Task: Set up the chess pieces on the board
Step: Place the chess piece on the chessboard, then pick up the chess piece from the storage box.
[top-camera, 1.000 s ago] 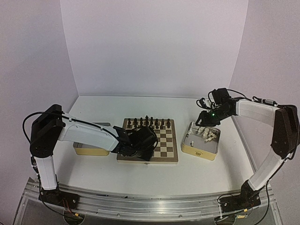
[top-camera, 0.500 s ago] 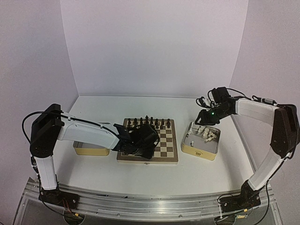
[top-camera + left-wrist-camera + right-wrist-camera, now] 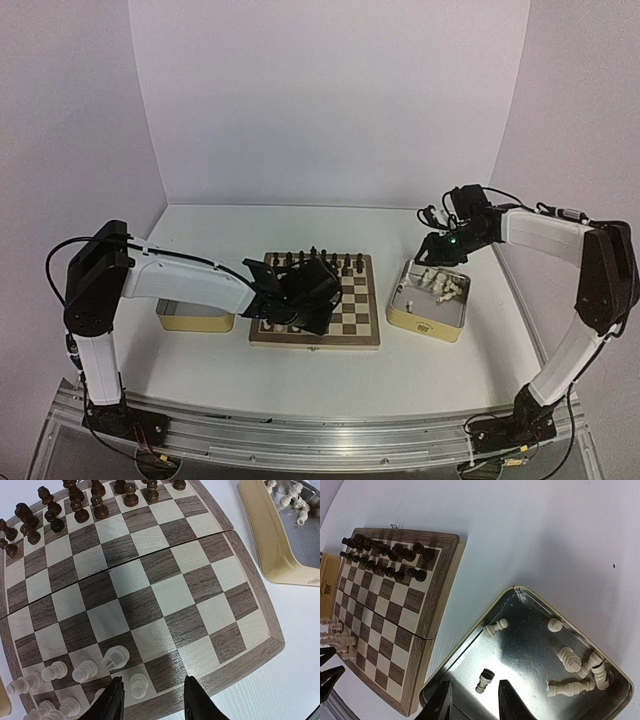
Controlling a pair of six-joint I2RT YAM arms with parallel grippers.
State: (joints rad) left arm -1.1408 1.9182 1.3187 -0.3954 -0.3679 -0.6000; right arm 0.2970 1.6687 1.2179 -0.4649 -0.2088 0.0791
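Observation:
The board [image 3: 350, 305] lies mid-table, with dark pieces [image 3: 315, 260] along its far rows. My left gripper [image 3: 305, 298] hovers over its near-left part. In the left wrist view it [image 3: 152, 700] is open and empty. Several cream-white chess pieces [image 3: 85, 670] stand on the board's [image 3: 170, 595] near rows, one pawn [image 3: 138, 684] just inside my left finger. My right gripper [image 3: 437, 250] hangs over the right tin [image 3: 428, 318]. In the right wrist view it [image 3: 472, 705] is open above a small white piece [image 3: 484, 680] lying on the tin floor [image 3: 530, 645]. More white pieces [image 3: 575, 672] lie there.
A second yellowish tin [image 3: 195, 318] sits left of the board, partly behind my left arm. The right tin's corner also shows in the left wrist view [image 3: 270, 540]. In the right wrist view the board [image 3: 385, 625] lies left of the tin.
My left gripper has risen a little over the board. The right arm has barely moved.

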